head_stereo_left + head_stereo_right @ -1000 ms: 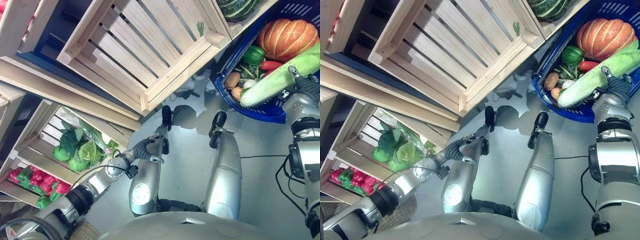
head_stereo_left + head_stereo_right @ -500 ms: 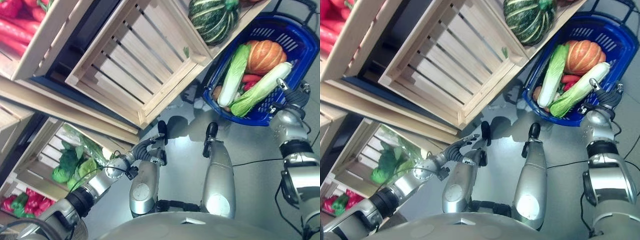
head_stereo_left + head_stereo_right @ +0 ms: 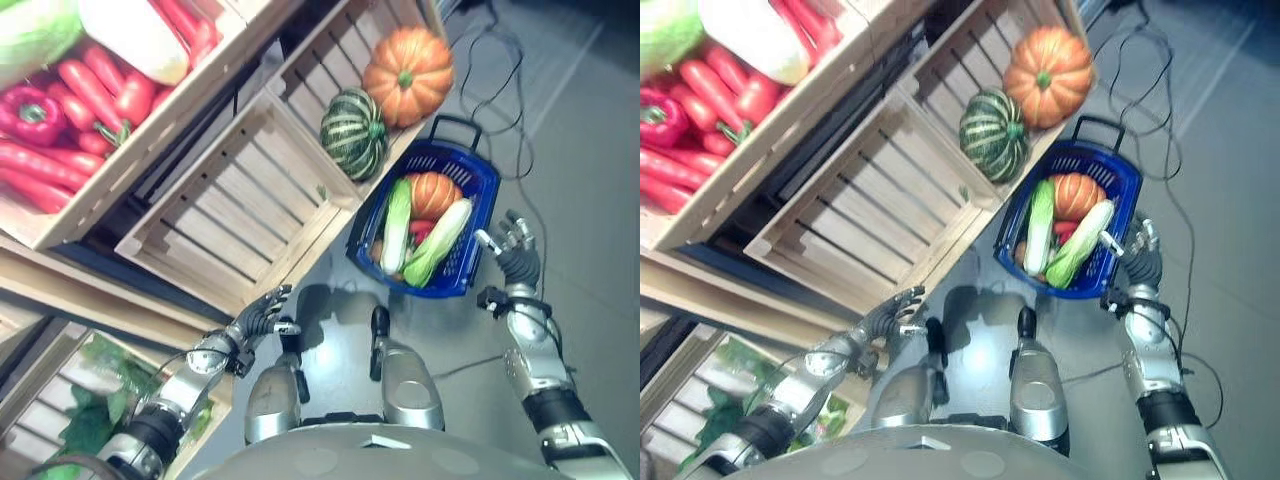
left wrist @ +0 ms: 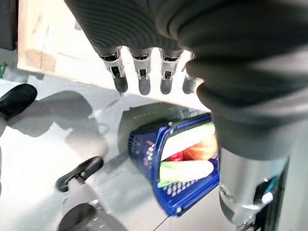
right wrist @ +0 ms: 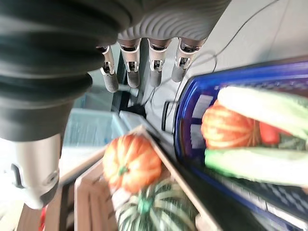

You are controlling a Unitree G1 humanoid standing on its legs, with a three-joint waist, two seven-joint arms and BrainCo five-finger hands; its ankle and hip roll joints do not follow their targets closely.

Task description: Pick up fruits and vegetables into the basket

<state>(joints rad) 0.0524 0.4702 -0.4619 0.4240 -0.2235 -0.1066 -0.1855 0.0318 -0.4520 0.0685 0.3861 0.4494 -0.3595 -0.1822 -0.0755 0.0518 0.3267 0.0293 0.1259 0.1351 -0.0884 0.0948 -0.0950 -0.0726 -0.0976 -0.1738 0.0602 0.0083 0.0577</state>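
A blue basket (image 3: 476,176) stands on the grey floor. It holds two pale green cabbages (image 3: 437,241), a small orange pumpkin (image 3: 433,194) and red and green peppers. My right hand (image 3: 516,250) hangs just right of the basket, open and empty. My left hand (image 3: 258,315) is low at the left, below the empty wooden crate (image 3: 238,205), its fingers (image 4: 139,77) straight and holding nothing. An orange pumpkin (image 3: 407,73) and a striped green squash (image 3: 354,133) sit in the crate next to the basket.
Wooden crates on a slanted stand fill the left: the top crate (image 3: 75,215) holds red peppers (image 3: 70,100) and a white cabbage (image 3: 132,35), a lower one leafy greens (image 3: 90,425). Open floor (image 3: 580,160) lies right of the basket.
The camera has swung, bringing the upper crates into view. My right hand has risen from the long cabbage, which still lies in the basket, and drawn back.
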